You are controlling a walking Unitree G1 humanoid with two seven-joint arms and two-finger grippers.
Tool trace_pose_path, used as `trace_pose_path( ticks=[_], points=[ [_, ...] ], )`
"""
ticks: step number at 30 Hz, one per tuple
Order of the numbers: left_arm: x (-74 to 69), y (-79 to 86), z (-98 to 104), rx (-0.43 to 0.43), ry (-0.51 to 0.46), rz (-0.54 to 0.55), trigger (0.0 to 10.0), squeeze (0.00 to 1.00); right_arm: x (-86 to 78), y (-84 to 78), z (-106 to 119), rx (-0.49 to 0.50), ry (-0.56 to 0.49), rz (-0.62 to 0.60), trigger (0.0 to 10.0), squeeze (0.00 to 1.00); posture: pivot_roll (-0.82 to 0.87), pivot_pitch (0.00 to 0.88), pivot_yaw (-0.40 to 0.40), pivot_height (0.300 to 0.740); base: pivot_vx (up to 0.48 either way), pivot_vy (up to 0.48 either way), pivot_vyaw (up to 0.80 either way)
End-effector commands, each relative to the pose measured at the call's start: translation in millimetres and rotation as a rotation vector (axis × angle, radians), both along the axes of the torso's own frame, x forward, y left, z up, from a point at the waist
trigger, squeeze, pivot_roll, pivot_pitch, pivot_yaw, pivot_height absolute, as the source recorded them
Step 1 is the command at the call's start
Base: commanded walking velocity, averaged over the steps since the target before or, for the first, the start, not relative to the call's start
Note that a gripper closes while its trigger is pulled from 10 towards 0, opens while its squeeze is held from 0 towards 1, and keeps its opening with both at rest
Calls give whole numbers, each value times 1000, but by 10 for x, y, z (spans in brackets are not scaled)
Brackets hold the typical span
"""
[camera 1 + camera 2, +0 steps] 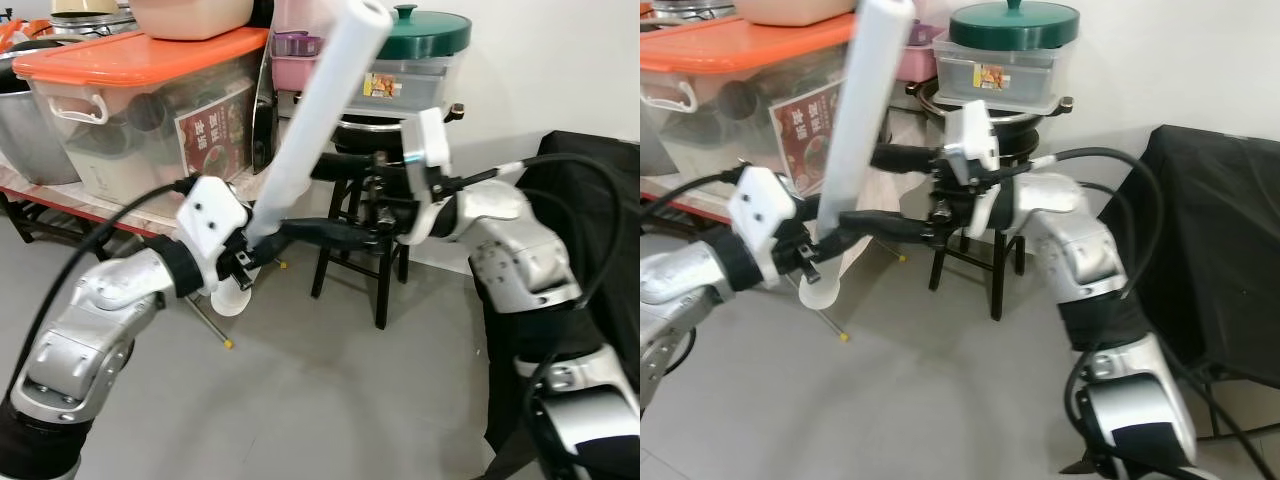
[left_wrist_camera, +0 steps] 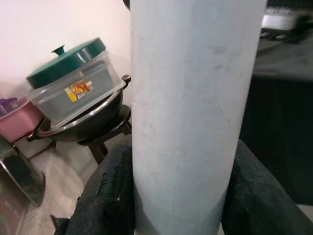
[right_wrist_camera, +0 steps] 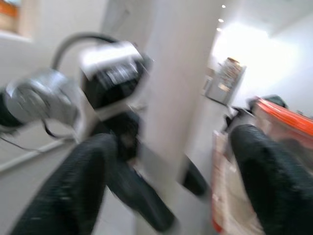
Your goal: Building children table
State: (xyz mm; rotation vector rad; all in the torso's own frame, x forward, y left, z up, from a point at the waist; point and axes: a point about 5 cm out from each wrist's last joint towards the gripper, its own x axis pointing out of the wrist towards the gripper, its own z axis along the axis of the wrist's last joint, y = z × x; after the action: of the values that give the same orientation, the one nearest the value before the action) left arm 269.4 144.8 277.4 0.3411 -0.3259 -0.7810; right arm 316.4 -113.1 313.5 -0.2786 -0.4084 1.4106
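A long white tube-shaped table leg (image 1: 310, 130) slants up and to the right in front of me. My left gripper (image 1: 252, 255) is shut on its lower part, and the left wrist view shows the leg (image 2: 190, 107) pressed between the two black fingers (image 2: 110, 196). My right gripper (image 1: 902, 170) reaches in from the right at mid-height of the leg. In the right wrist view its fingers (image 3: 73, 186) stand wide apart with the leg (image 3: 171, 98) between them, not touching it.
Just behind the grippers a black stool (image 1: 385, 275) carries a black pot and a clear container with a green lid (image 1: 425, 35). An orange-lidded storage box (image 1: 150, 110) sits on a low rack at the left. Black cloth (image 1: 590, 200) hangs at the right. A thin rod (image 1: 215, 328) lies on the grey floor.
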Motion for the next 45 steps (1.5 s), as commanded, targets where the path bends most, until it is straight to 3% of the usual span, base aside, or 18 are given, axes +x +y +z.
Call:
trace_pose_path(
  ticks=[1,2,5,7,10,12,14,15,16,17,18,19,21,24,32,37,45],
  points=[
    [-35,58,86,-5,-17,-59,0,0,25,-151,27,-39,-28,-49,10000,1000,15,0,5,740,0,0,0],
    [-35,58,86,-5,-17,-59,0,0,25,-151,27,-39,-28,-49,10000,1000,15,0,5,740,0,0,0],
    [-16,247,216,-6,-30,-96,0,0,48,-499,-31,-154,-21,-170,10000,1000,3,0,11,740,0,0,0],
    [-5,295,272,-16,-38,-103,0,0,31,-572,-108,-207,-2,-188,10000,1000,-1,0,11,740,0,0,0],
    [-1,321,320,-24,-46,-116,0,0,5,-606,-189,-248,18,-189,10000,1000,-6,0,12,740,0,0,0],
    [-35,261,467,-70,-58,-228,0,0,-73,-492,-487,-324,80,-141,10000,1000,-10,0,17,740,0,0,0],
    [-62,213,518,-85,-59,-291,0,0,-98,-413,-586,-333,96,-120,10000,1000,-10,0,17,740,0,0,0],
    [-95,144,571,-106,-51,-371,0,0,-109,-312,-657,-320,99,-100,10000,671,-8,0,17,740,0,0,0],
    [-131,74,604,-118,-36,-450,0,0,-102,-224,-679,-291,94,-89,10000,192,-4,0,18,740,0,0,0],
    [-131,74,604,-118,-36,-450,0,0,-102,-224,-679,-291,94,-89,10000,192,-4,0,18,740,0,0,0],
    [-161,23,625,-122,-25,-508,0,0,-92,-163,-682,-263,91,-85,10000,0,-4,0,18,740,0,0,0],
    [-161,23,625,-122,-25,-508,0,0,-92,-163,-682,-263,91,-85,10000,0,-4,0,18,740,0,0,0],
    [-208,-92,659,-110,1,-636,0,0,-43,-56,-621,-212,74,-77,10000,0,2,0,18,740,0,0,0],
    [-201,-147,661,-73,15,-686,0,0,-30,2,-573,-206,50,-59,10000,0,2,0,18,740,0,0,0],
    [-163,-267,618,-14,42,-742,0,0,-136,186,-551,-225,39,49,10000,0,-4,0,21,740,0,0,0],
    [-133,-358,577,3,52,-764,0,0,-201,406,-477,-158,31,132,10000,0,-4,0,24,740,0,0,0],
    [-100,-381,588,-14,40,-767,0,0,-223,543,-483,-128,46,169,10000,0,-4,0,24,740,0,0,0]
  ],
)
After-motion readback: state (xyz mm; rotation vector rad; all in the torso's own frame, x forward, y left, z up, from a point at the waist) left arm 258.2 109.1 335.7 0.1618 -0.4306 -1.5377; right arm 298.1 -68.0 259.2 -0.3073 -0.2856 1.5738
